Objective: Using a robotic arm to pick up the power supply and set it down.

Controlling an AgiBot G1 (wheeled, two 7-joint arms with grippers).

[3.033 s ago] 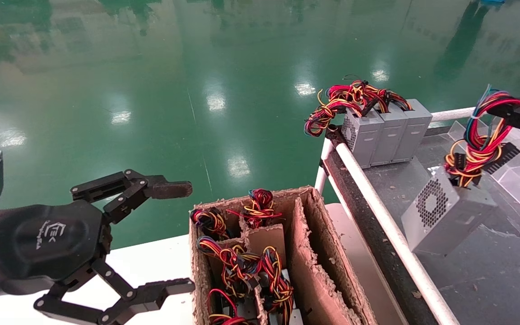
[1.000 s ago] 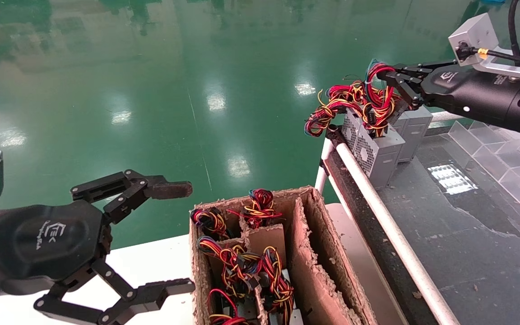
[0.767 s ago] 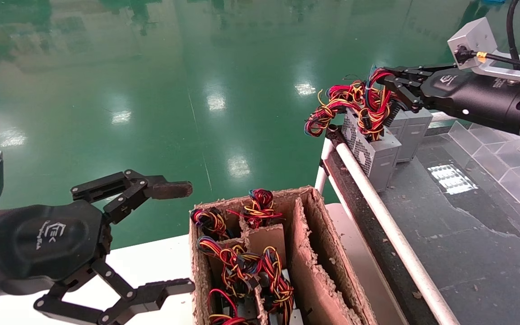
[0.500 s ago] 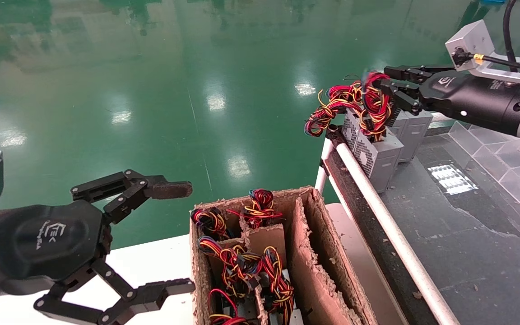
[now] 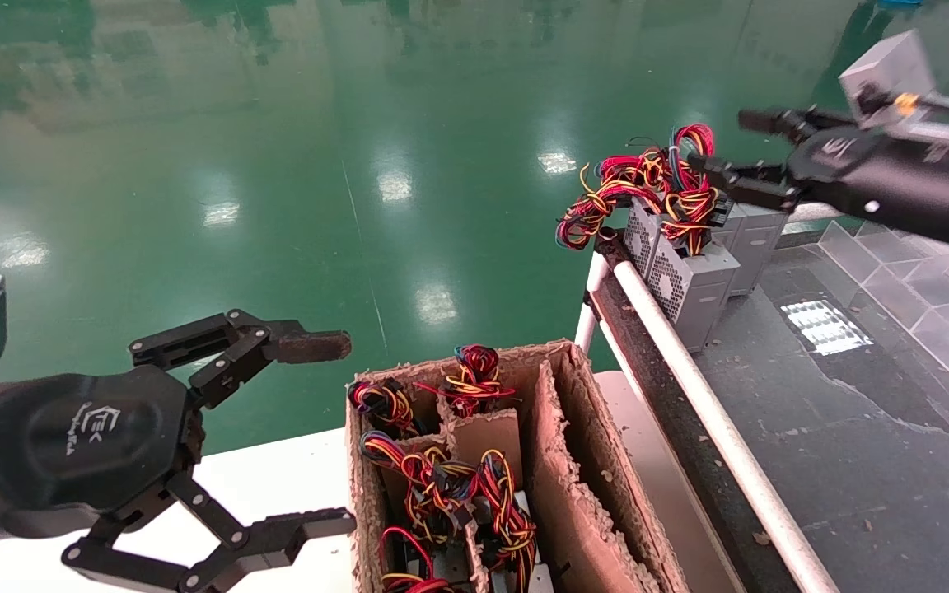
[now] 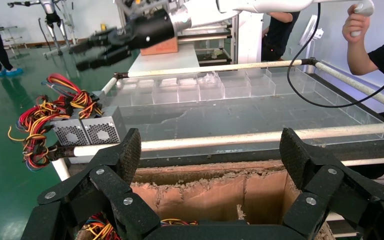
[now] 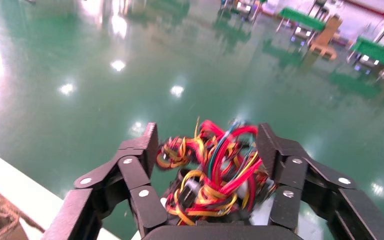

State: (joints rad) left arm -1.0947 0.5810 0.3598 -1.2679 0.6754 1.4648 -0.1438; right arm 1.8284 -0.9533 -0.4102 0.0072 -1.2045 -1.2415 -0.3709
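The power supply point(image 5: 701, 288), a grey metal box with a mesh vent face, stands on the dark table top beside the white rail, at the near end of a row of like boxes; it also shows as power supply point(image 6: 103, 131). Its red, yellow and blue wire bundle point(image 5: 691, 193) sticks up from its top. My right gripper point(image 5: 717, 142) hovers open just above and behind that bundle, fingers apart on either side of the wires point(image 7: 220, 170), holding nothing. The right gripper point(image 7: 207, 145) shows both pads clear of the wires. My left gripper point(image 5: 341, 432) rests open beside the carton.
A torn brown cardboard carton point(image 5: 561, 461) with dividers holds several more wired units. Three other grey boxes point(image 5: 753, 239) stand behind the set-down one. A clear plastic divider tray point(image 5: 919, 280) lies at the table's right. A white rail point(image 5: 689, 387) edges the table. A person point(image 6: 375, 45) stands beyond.
The right gripper carried the power supply by its wires to the row at the far corner, set it down, then opened and drew back slightly. The left arm has not moved.
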